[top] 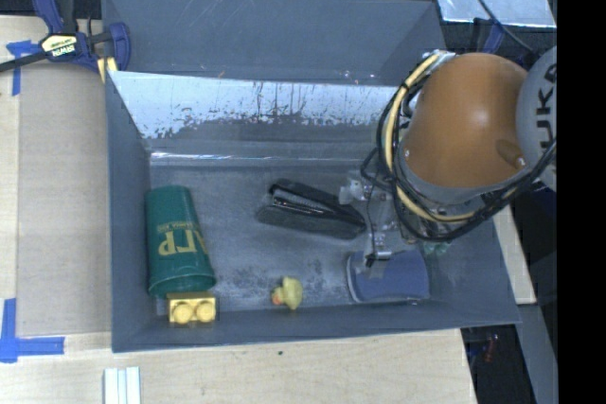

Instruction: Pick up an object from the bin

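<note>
- The blue pad (402,282), flat with rounded corners, lies on the floor in the near right corner of the bin (265,33), close against the near wall.
- We see the gripper (377,253) low over the pad's upper left edge. We cannot tell whether it touches the pad.
- We cannot tell whether the tool is spread or pressed together; the wrist's orange cover (464,123) and its cables hide much of it.
- A black stapler (308,205) lies just left of the gripper, across the middle of the floor, its right end near the tool.
- A small yellow duck (288,293) sits by the near wall, left of the pad and apart from it.
- Farther left, a yellow block (192,308) lies in the near left corner, just beside the lower end of a green cup (175,239) that lies on its side along the left wall.
- We find bare floor between cup and stapler, and along the far wall; to the pad's right the sloping wall is near.
</note>
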Robot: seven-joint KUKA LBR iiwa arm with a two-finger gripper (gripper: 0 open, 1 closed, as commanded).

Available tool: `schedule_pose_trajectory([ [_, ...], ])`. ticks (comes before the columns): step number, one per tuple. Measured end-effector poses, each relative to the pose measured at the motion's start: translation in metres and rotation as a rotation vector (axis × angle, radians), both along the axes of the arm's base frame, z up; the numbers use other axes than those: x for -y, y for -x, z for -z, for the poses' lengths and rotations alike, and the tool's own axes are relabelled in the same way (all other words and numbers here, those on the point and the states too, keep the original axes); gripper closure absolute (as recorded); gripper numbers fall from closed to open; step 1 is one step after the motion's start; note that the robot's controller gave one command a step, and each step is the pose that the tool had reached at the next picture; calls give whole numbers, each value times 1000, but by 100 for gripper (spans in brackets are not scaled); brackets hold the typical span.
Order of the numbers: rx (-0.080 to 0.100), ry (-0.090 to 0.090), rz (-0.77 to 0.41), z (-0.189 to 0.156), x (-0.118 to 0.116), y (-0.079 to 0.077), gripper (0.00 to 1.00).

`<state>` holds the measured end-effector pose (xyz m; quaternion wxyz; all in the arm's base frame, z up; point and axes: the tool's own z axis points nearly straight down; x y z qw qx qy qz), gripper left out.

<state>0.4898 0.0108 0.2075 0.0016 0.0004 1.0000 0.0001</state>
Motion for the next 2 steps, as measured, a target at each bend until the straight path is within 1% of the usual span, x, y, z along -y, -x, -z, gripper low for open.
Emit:
schedule_pose_trajectory([
  [1,0,0,0,0,0,0,0],
  [2,7,0,12,27,-45,-44,0],
])
